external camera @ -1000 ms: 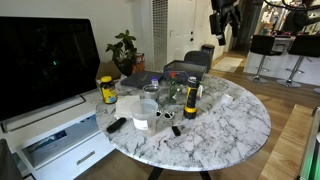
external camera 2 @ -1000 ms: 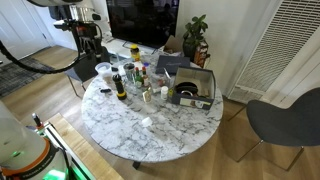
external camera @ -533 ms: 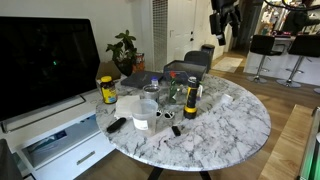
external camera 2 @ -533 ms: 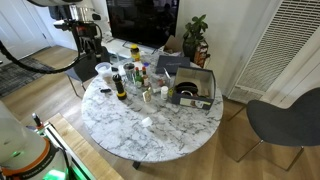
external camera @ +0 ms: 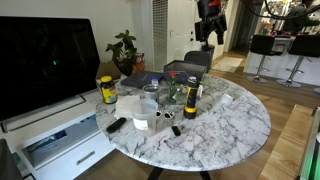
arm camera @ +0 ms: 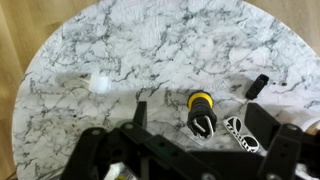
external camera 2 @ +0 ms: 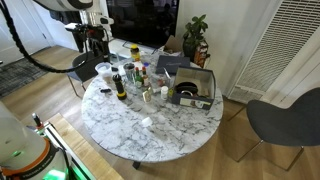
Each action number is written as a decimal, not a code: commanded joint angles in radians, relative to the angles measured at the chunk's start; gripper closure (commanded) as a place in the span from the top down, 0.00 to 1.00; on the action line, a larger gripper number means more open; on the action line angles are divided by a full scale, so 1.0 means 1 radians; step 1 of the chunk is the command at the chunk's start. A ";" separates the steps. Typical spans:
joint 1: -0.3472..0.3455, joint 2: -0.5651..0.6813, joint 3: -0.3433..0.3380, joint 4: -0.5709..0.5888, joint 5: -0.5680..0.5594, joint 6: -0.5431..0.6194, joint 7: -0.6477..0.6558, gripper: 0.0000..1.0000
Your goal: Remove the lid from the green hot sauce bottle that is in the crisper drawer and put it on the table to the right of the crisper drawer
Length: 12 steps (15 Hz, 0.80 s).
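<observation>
Currently the task is at the approach step; no contact has been made with any item.

1. Far left in an exterior view, the gripper [external camera 2: 92, 40] hangs high above the edge of the table [external camera 2: 150, 135], well apart from everything on it. Nothing is seen in it. The jaws stand wide open in the wrist view.
2. Toward the middle stands a cluster of bottles [external camera 2: 122, 82] and jars. The wrist view looks down on the marble from a height and shows a black and yellow flashlight [arm camera: 202, 102] beneath the gripper.
3. At the right sits the drawer [external camera 2: 200, 80], a low grey bin near the table edge. A dark round shape [external camera 2: 186, 97] lies inside it. The green bottle and its lid can be seen among the items on the table.

Next move, as a judgement: carry the gripper across the table to a point above the green bottle's lid, then descend with the jaws wide enough to span it. The cluster of tall bottles stands around it, so height should be kept until the gripper is over the lid.
</observation>
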 commanded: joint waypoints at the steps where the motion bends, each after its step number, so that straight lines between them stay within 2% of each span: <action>1: 0.015 0.098 -0.036 0.020 -0.012 0.130 0.102 1.00; 5: 0.019 0.180 -0.074 0.028 -0.023 0.300 0.230 1.00; 9: 0.029 0.263 -0.119 0.058 -0.114 0.395 0.394 1.00; 11: 0.036 0.301 -0.140 0.086 -0.134 0.422 0.422 1.00; 12: 0.037 0.258 -0.140 0.053 -0.097 0.400 0.370 1.00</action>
